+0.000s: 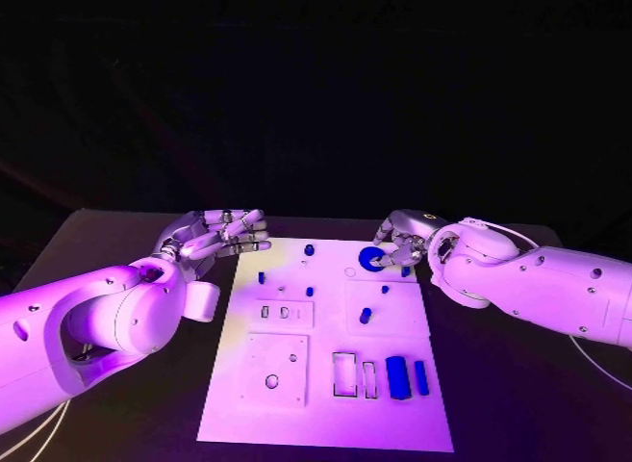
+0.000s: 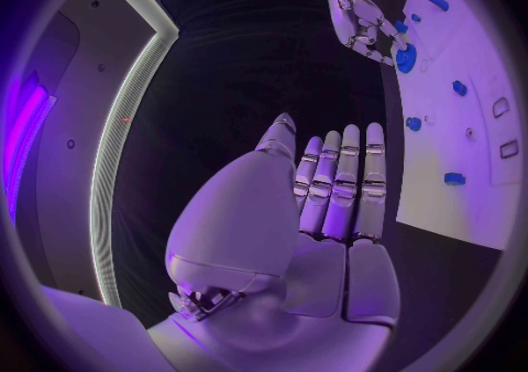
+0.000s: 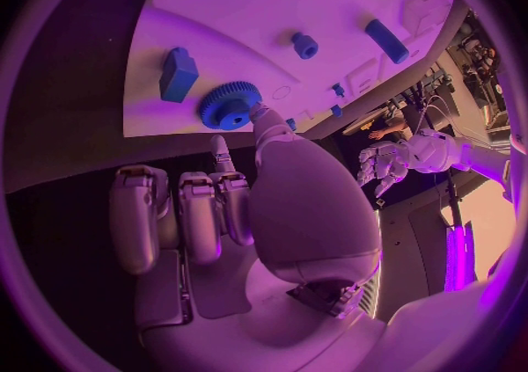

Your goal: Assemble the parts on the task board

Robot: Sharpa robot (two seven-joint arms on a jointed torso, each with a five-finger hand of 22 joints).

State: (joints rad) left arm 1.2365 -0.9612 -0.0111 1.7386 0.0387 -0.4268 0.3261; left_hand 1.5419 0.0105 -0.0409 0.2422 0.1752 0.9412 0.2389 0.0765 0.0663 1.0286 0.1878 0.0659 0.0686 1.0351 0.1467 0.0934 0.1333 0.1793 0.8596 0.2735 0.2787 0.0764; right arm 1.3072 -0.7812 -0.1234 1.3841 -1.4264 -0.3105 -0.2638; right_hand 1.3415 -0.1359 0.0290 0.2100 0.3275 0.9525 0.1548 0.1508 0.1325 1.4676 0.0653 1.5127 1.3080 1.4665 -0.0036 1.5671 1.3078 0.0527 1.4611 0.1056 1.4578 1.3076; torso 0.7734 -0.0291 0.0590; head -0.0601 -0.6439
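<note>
- The small blue toothed plastic gear (image 1: 372, 256) sits just right of and below the centre of the head view, on the far right part of the flat white task board (image 1: 246, 404).
- It looks light, rigid and hard; my guess is the toothed rim gives better purchase than the smooth hub.
- The silver right hand (image 1: 403, 247) touches the gear with its fingertips; whether it is pinching it, I cannot tell.
- Other blue parts, such as the short blue peg (image 3: 304, 45), lie apart on the board.
- The silver left hand (image 1: 215, 237), left of the board's far corner, holds nothing, fingers straight.

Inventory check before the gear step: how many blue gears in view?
1. The blue gear lies at the task board's far end, right of middle, with the right hand's fingers touching its edge. Another could be hidden under that hand.
</note>
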